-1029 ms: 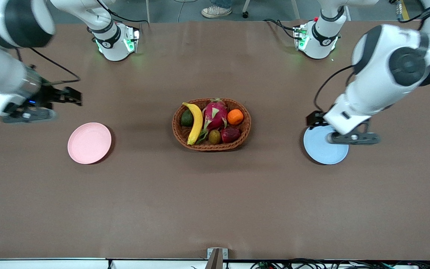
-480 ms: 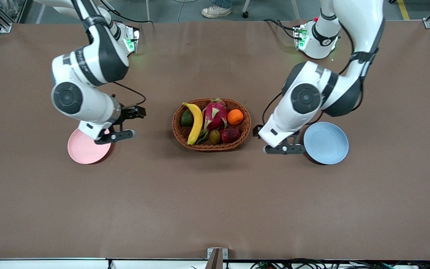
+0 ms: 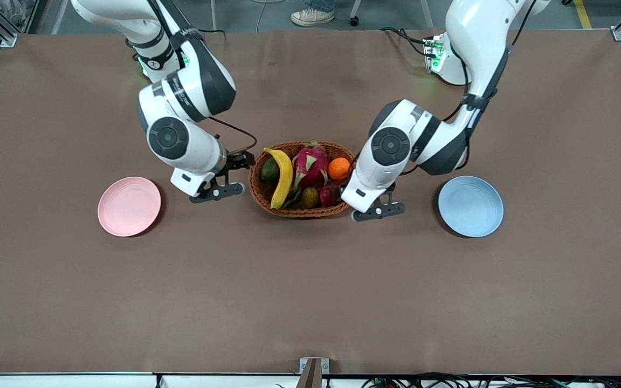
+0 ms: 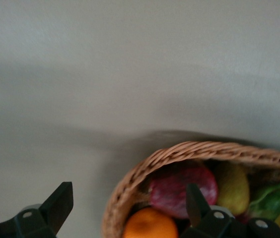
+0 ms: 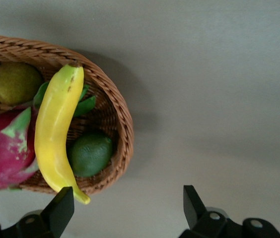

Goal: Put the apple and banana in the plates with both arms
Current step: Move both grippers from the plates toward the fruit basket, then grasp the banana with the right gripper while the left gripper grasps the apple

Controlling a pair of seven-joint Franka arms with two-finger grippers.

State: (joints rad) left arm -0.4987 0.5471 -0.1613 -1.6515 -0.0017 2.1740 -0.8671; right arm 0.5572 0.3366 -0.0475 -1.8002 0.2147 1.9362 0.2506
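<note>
The left gripper (image 4: 127, 210) hangs released, one of its fingers (image 4: 197, 203) over the apple (image 4: 182, 191). The right gripper (image 5: 127, 210) hangs released, the banana (image 5: 55, 134) just beside its fingers (image 5: 60, 210).

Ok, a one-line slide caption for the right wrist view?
Open right gripper beside the basket holding the banana.

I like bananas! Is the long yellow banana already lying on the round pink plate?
No, the long yellow banana lies in the brown wicker basket; the round pink plate holds nothing.
</note>
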